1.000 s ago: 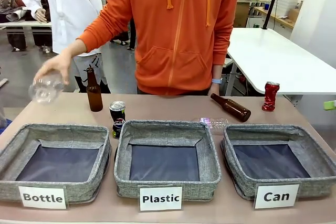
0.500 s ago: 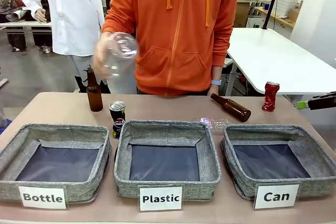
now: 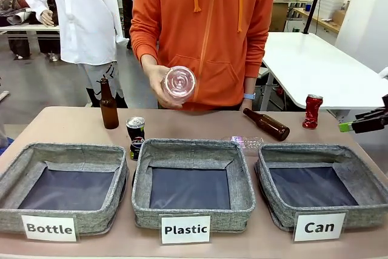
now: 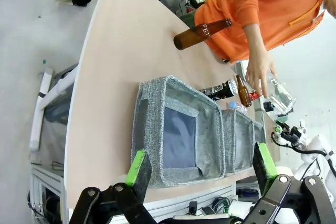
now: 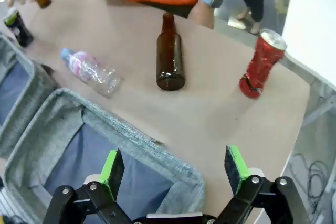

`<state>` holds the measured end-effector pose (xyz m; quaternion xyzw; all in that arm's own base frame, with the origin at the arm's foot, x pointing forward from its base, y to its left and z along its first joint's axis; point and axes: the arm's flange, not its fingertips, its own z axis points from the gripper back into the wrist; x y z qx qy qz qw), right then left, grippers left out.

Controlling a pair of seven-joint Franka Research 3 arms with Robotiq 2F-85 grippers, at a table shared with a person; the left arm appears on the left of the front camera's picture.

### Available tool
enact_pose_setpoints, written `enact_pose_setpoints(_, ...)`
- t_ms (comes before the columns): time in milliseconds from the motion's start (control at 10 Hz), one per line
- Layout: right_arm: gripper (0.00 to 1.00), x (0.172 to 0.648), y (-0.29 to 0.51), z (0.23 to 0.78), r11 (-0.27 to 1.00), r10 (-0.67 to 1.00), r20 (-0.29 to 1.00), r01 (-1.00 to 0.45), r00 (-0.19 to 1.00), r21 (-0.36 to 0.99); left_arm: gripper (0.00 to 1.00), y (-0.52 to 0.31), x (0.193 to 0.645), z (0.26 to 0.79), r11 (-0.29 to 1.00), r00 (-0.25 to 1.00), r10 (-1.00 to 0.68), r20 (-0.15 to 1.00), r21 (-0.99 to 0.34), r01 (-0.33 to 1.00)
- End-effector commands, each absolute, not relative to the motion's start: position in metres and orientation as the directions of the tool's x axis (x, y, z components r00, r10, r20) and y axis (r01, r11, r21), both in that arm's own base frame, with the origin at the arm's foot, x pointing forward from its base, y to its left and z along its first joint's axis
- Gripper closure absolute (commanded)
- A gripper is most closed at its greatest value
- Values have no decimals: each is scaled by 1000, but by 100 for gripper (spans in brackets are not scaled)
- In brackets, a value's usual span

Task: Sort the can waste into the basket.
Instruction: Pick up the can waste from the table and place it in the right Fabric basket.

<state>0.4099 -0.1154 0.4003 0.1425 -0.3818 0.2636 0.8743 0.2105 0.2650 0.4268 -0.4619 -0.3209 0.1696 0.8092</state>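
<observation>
Both pairs of fingers stand wide apart and hold nothing. In the right wrist view the right fingers [image 5: 235,163] rise from the bottom edge, and the grey rim of the "Can" basket [image 5: 157,148] shows between them in the lower left of the frame. The red can [image 5: 261,64] stands dented on the surface [image 5: 210,108] in the upper right, apart from this basket. A lying brown bottle [image 5: 170,59] is in the upper middle, with a lying plastic bottle [image 5: 89,72] to its left. The black-and-silver can [image 5: 17,27] stands at the far left edge.

In the front view the red can is at the right, behind the "Can" basket in the lower right. The black-and-silver can is left of centre, just beside the far left corner of the "Plastic" basket [image 3: 142,198]. At the top centre the person's hand [image 3: 156,80] holds a clear bottle [image 3: 179,83].

In the left wrist view the left fingers [image 4: 137,166] stand at the bottom edge, with the "Bottle" basket [image 4: 152,129] between them.
</observation>
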Motion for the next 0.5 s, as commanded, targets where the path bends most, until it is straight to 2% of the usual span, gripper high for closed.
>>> enact_pose_setpoints(0, 0, 458, -136, 376, 746, 415, 789, -666, 452, -11, 0, 267, 212, 428, 516, 729, 569, 382, -856, 46)
enact_pose_setpoints(400, 0, 510, -150, 326, 777, 425, 796, -625, 431, -76, 0, 267, 212, 428, 516, 729, 569, 382, -856, 46)
